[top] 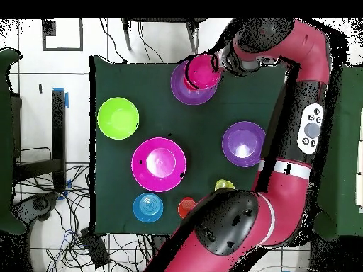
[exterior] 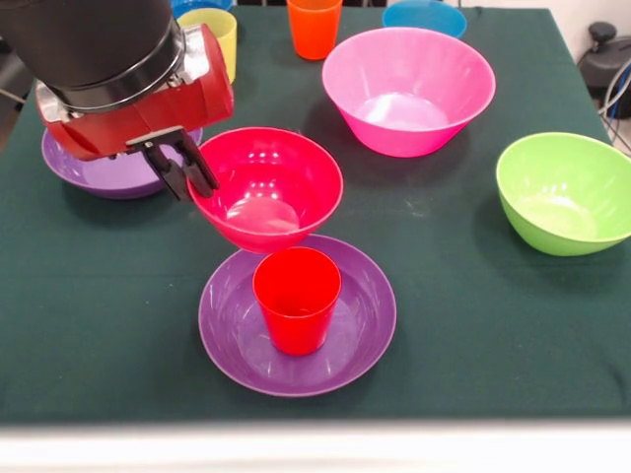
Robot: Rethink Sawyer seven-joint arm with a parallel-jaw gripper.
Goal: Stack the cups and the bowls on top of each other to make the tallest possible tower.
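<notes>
crimson bowl (exterior: 266,185) rim between hand (exterior: 185,168) fingers

In the front view the arm (exterior: 108,59) covers part of the far purple bowl (exterior: 94,166) and the left side of the yellow cup (exterior: 219,34) behind it. The orange cup (exterior: 315,25) and light blue bowl (exterior: 424,16) are cut by the top edge, the lime green bowl (exterior: 562,192) by the right edge. The crimson bowl (exterior: 264,187) hides the near purple bowl's (exterior: 298,315) far rim. The claw (exterior: 187,169) sits at the crimson bowl's rim; its grip is probably closed there, but unclear. Overhead, the arm overlaps the yellow cup, and the red cup (exterior: 296,299) beside the crimson bowl cannot be made out.
</notes>
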